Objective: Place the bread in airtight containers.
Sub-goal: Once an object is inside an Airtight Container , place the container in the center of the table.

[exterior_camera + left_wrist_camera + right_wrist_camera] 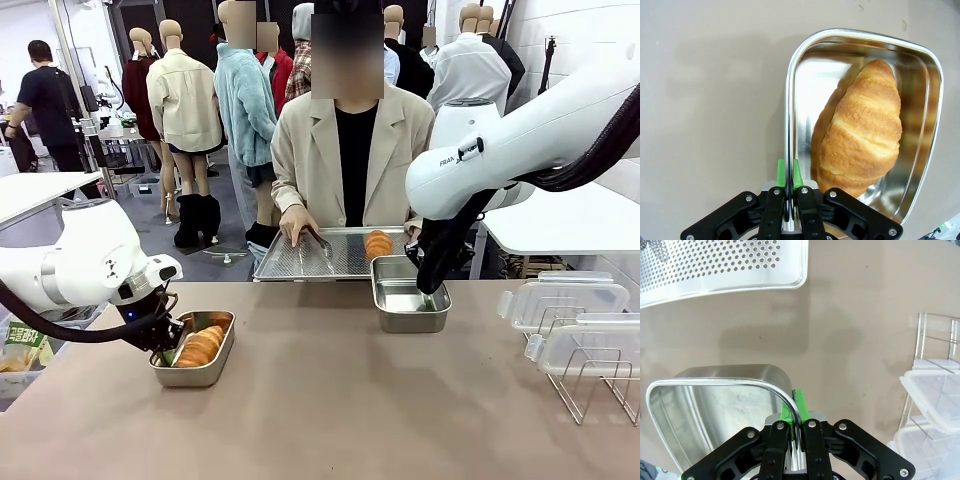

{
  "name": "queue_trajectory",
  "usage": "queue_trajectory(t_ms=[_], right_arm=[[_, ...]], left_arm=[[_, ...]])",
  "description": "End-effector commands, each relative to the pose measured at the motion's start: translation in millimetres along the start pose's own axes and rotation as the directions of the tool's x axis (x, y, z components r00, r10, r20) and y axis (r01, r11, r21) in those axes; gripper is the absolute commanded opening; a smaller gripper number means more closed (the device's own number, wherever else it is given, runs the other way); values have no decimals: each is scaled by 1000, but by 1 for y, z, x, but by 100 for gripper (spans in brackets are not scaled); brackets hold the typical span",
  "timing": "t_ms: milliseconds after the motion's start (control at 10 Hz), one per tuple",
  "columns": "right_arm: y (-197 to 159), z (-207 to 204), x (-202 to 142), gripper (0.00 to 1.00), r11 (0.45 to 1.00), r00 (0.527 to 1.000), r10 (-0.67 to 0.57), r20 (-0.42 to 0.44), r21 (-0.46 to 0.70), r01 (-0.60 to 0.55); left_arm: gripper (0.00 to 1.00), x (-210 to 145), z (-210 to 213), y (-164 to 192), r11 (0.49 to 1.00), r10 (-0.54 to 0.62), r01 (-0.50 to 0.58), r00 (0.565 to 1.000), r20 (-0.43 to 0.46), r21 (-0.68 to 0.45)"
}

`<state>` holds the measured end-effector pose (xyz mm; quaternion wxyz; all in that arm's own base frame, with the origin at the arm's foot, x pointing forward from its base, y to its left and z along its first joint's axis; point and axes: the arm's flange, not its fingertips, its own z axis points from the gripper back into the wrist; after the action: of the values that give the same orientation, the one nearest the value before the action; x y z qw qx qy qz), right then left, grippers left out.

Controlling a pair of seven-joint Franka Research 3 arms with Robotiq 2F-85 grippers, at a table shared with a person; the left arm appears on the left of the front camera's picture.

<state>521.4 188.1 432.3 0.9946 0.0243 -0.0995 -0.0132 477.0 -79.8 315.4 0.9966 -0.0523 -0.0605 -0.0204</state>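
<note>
Tan tabletop (330,410): left gripper (789,172) pinches lower-left rectangular steel tin (205,376), right gripper (795,405) pinches empty steel tin (410,320) — rim slip could spill golden ridged roll (865,135).

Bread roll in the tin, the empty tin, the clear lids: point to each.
bread roll (862,130), left wrist view, middle of its ridged top.
empty tin (410,322), front view, its near wall.
clear lids (565,303), front view, flat top of the farther lid.
</note>
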Motion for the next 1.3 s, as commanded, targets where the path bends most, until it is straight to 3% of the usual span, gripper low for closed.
queue_trajectory(t_ms=[0, 400, 500, 900, 1200], right_arm=[[0, -1, -1, 0, 1000, 1000, -7, 17, 8, 7], [0, -1, -1, 0, 1000, 1000, -7, 17, 8, 7], [0, -1, -1, 0, 1000, 1000, -7, 17, 8, 7], [0, -1, -1, 0, 1000, 1000, -7, 17, 8, 7], [0, -1, -1, 0, 1000, 1000, -7, 17, 8, 7]], left_arm=[[16, 2, 6, -3, 1000, -14, 13, 1000, 16, 22], [95, -3, 30, -8, 996, -80, 79, 997, 24, 40], [100, -2, 47, -7, 994, -101, 99, 994, 48, 46], [100, -2, 144, 15, 984, -127, 110, 985, 119, 137], [100, -3, 200, 94, 994, 47, -64, 981, 186, 92]])
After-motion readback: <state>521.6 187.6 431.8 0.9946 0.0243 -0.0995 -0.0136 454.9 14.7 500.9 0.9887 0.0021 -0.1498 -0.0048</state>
